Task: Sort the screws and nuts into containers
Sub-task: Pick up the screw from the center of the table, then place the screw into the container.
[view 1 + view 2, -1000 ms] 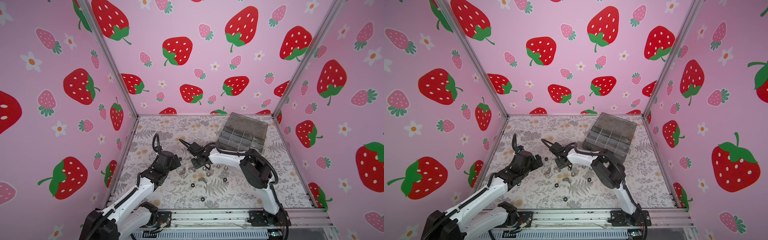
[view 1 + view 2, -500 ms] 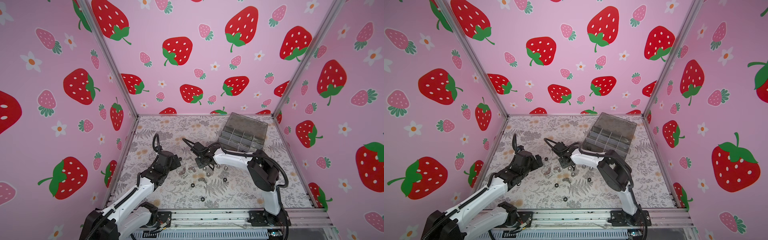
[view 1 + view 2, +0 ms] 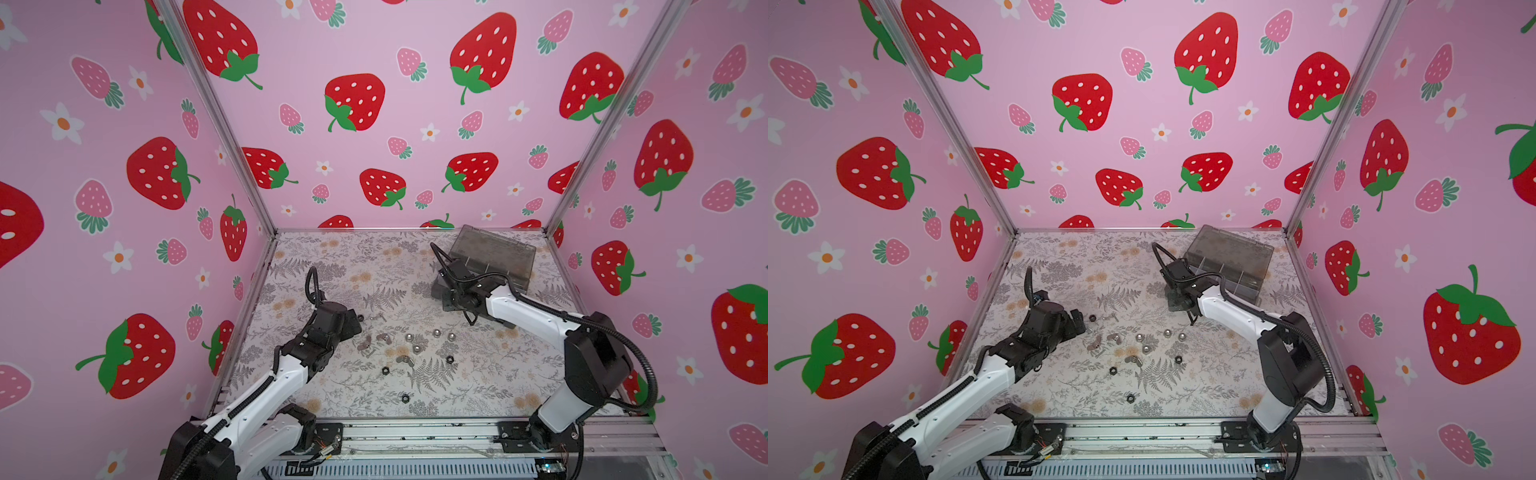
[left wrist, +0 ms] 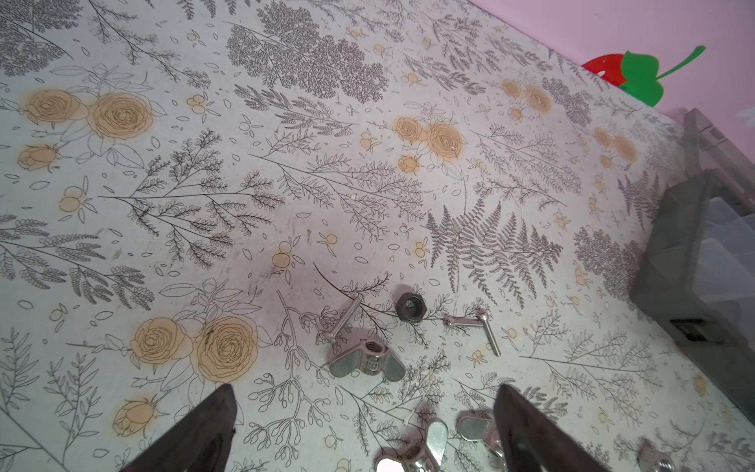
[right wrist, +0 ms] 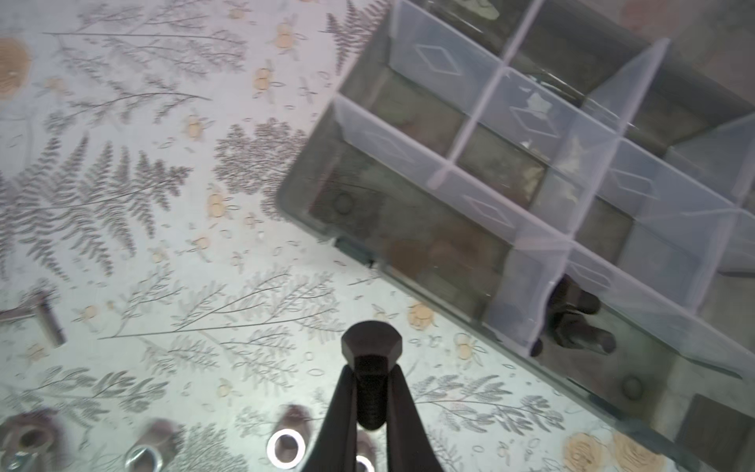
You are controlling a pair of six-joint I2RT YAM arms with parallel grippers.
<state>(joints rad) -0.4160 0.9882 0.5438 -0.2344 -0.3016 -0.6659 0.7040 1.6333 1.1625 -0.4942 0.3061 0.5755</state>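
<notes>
Where the task stands: early to middle, by my estimate. Most of the hardware lies unsorted on the table [image 3: 332,266] and one piece is in transit.
Box [image 3: 490,253]: grey, divided, lid open, at the far right of the table. A near compartment already holds dark bolts [image 5: 576,323]. What the other compartments hold is too blurred to name.
Left gripper [image 4: 363,429]: fingers spread wide with nothing between them. It hovers low over the loose pile [image 3: 399,345].
Right gripper [image 5: 372,380]: fingers pinch a black bolt [image 5: 372,341]. It sits over the table just beside the near wall of the box, not yet above any compartment.
Loose pile contents: silver wing nuts [image 4: 367,361], domed nuts [image 3: 436,332], black hex nuts [image 4: 410,306] and slim silver screws [image 4: 343,321]. Most lie mid-table, well apart from the box.
Black bolt, location: in the right gripper, clear of the table.
Black bolt, long axis: in line with the fingers.
Black bolt, heading: the hex head points out past the fingertips. The threaded shank runs back between the fingers.
Remaining work: carry the bolt over a compartment, probably the one with the dark bolts, and release it. Then clear the whole pile, sort by sort.
</notes>
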